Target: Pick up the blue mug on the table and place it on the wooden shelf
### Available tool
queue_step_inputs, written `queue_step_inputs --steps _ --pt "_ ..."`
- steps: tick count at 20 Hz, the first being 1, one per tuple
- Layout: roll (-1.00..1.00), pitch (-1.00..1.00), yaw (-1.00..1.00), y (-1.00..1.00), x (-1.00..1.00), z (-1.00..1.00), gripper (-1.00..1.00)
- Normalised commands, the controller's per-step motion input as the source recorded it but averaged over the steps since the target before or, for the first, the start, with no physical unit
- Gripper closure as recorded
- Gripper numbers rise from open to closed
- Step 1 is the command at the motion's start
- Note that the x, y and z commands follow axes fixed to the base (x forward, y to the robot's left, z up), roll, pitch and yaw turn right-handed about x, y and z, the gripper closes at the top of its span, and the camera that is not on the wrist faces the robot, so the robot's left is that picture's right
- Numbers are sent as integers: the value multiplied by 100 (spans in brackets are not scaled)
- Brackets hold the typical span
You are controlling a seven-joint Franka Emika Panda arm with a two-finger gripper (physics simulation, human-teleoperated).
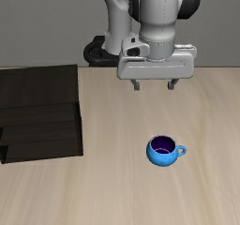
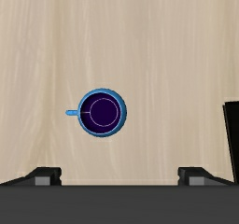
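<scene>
Nothing of the task was done at this moment. The blue mug [image 1: 165, 152] [image 2: 102, 113] stood upright on the table [image 1: 112, 196] [image 2: 168, 41], untouched, its dark inside open to the wrist view. The end effector [image 1: 155, 85] [image 2: 119, 176] hung in the air above the table, back from the mug toward the robot's base [image 1: 98, 51]. Its fingers were spread wide and nothing was between them. All steps were left, by my judgement: the descent over the mug, the grasp, the lift, the carry and the setting down on the wooden shelf [image 1: 42, 112] [image 2: 231, 139].

The shelf, a dark stepped piece, stood well apart from the mug on the exterior view's left. The mug's handle pointed away from the shelf, toward the exterior view's right.

Bare table lay all around the mug, so a drop from above looked unhindered, and no other object stood between the mug and the shelf. The nearest edge to mind was the shelf's own side wall facing the mug. A carried mug would probably have to rise above the shelf's front lip before moving in. The table's far edge ran behind the end effector, well away from the mug.
</scene>
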Motion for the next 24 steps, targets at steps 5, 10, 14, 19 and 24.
queue_step_inputs --steps 5,10,14,19,24 --pt "0 0 0 -20 40 -40 -100" --pt "0 0 0 0 0 -100 -100" --pt "0 0 0 0 0 -100 -100" --pt "0 0 0 0 0 -100 -100" --pt "0 0 0 0 0 -20 100"
